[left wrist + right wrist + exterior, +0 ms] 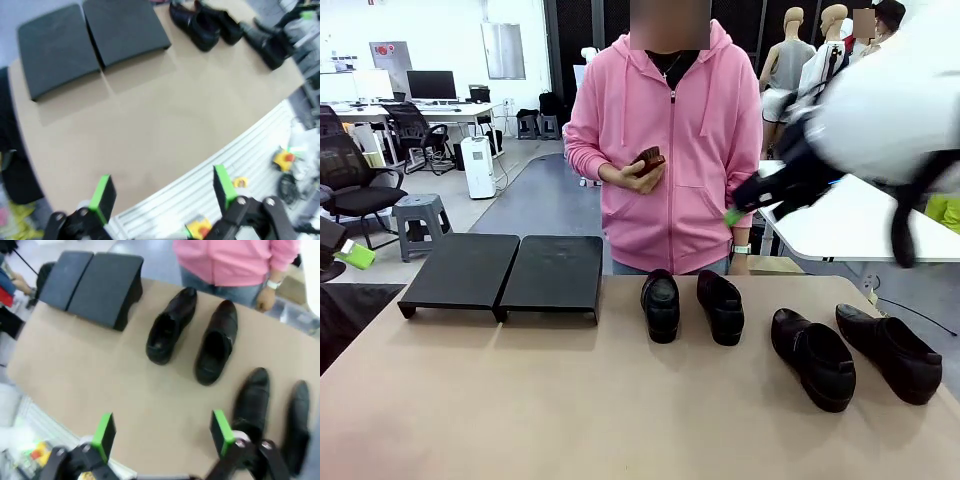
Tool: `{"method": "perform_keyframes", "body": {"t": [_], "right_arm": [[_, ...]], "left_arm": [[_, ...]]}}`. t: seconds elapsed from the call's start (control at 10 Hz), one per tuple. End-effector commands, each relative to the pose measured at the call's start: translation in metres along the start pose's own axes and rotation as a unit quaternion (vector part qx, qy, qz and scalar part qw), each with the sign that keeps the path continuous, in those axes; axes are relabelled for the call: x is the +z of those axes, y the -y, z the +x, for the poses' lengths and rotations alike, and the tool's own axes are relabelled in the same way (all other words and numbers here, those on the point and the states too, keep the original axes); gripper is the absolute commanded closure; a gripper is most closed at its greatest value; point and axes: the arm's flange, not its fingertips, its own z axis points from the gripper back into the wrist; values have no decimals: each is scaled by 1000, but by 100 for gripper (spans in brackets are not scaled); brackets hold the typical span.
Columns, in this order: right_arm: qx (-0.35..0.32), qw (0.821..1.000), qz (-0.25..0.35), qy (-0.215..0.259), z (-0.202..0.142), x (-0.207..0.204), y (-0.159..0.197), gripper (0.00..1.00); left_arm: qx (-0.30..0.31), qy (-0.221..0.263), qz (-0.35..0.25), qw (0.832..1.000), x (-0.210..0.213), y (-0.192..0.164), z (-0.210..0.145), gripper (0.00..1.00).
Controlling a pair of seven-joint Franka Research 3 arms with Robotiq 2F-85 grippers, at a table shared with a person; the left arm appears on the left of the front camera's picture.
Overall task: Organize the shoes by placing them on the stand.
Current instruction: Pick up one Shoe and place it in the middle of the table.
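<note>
Counting four shoes (660,305), two stand platforms (552,275); left end effector (163,189), right end effector (162,432) wide, empty.

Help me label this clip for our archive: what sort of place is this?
Probably an open-plan office or lab. A desk with a monitor and office chairs stand behind the person, and a white robot arm hangs over the table.

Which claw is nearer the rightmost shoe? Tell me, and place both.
Right. The right claw hangs high above the table, up and to the left of the rightmost shoe; the left claw is far to the other side, past the stand.
</note>
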Motion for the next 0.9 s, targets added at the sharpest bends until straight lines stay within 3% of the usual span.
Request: {"method": "perform_keyframes", "body": {"t": [0.0,0.1,0.3,0.5,0.7,0.8], "right_arm": [[-4,998,-15,-60,48,-68,-13,0],[-10,996,-24,-83,53,-96,-13,0],[0,998,-2,-66,27,-97,-16,0],[0,998,-2,-66,27,-97,-16,0],[-24,995,7,-100,37,-128,-18,0],[-71,984,20,-160,73,-156,-6,0]], "left_arm": [[-2,2,-10,1000,1,-1,0,0],[-2,2,-10,1000,1,-1,0,0],[-2,2,-10,1000,1,-1,0,0],[-2,2,-10,1000,1,-1,0,0],[-2,2,-10,1000,1,-1,0,0],[-2,2,-10,1000,1,-1,0,0]]}}
